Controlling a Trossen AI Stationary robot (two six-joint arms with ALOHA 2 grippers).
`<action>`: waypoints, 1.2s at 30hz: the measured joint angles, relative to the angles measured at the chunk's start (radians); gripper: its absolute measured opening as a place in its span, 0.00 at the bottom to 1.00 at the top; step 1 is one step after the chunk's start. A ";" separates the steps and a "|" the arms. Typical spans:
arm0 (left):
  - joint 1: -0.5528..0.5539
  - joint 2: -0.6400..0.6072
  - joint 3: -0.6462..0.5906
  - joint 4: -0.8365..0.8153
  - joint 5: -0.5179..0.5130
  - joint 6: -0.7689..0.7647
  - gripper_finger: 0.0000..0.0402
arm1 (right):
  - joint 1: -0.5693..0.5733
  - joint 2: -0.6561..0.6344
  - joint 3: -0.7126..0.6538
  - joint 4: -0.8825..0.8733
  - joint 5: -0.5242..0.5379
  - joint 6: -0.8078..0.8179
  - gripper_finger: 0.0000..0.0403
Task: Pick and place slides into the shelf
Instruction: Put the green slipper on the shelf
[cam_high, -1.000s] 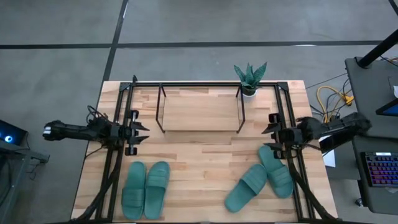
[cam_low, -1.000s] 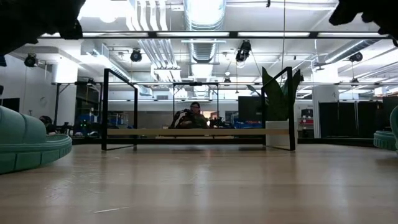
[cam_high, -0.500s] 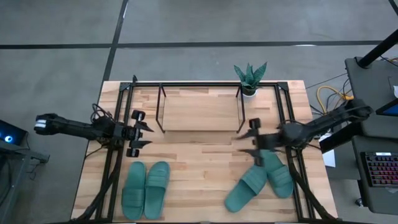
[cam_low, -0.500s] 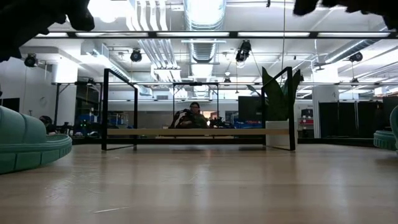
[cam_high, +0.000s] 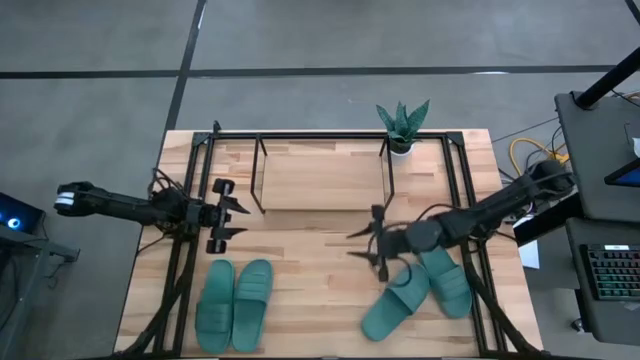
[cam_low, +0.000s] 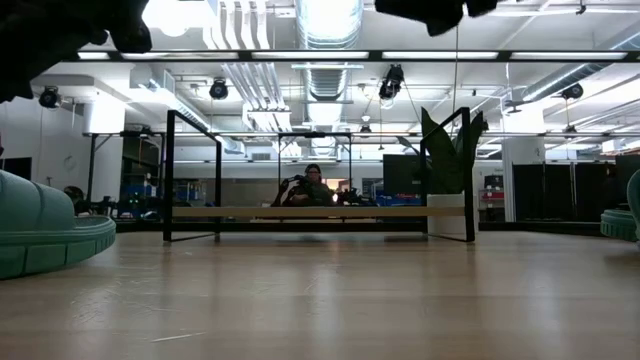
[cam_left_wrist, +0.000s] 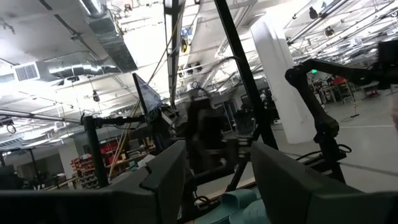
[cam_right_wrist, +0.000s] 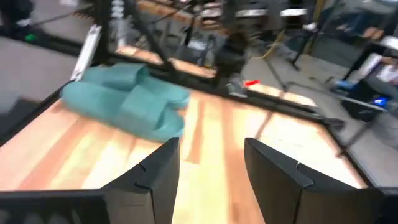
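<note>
Two teal slides lie side by side, soles down, near the table's front left. Two more slides lie at the front right, their far ends touching. The shelf, a low wood board between black rod frames, stands at the far middle. My right gripper hovers open over bare table, just left of the right pair; its wrist view looks across at the left pair. My left gripper stays open at the left frame, beyond the left pair.
A spiky potted plant stands at the shelf's far right corner. A black frame runs along the table's left, right and far edges. In the low view a person sits in the room behind the shelf.
My right gripper has swung from the table's right edge toward the middle, past the right pair of slides, staying open and clear of them. The slides and the shelf have kept their places.
</note>
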 joint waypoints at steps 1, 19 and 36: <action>0.000 -0.004 0.000 -0.004 0.000 0.000 0.42 | 0.016 0.022 0.020 0.000 0.000 -0.005 0.42; 0.000 -0.013 -0.014 -0.006 -0.091 0.007 0.42 | 0.160 0.264 0.474 -0.679 0.216 0.301 0.41; 0.000 -0.017 -0.014 -0.005 -0.101 0.092 0.42 | 0.194 0.373 0.774 -1.170 -0.037 0.971 0.40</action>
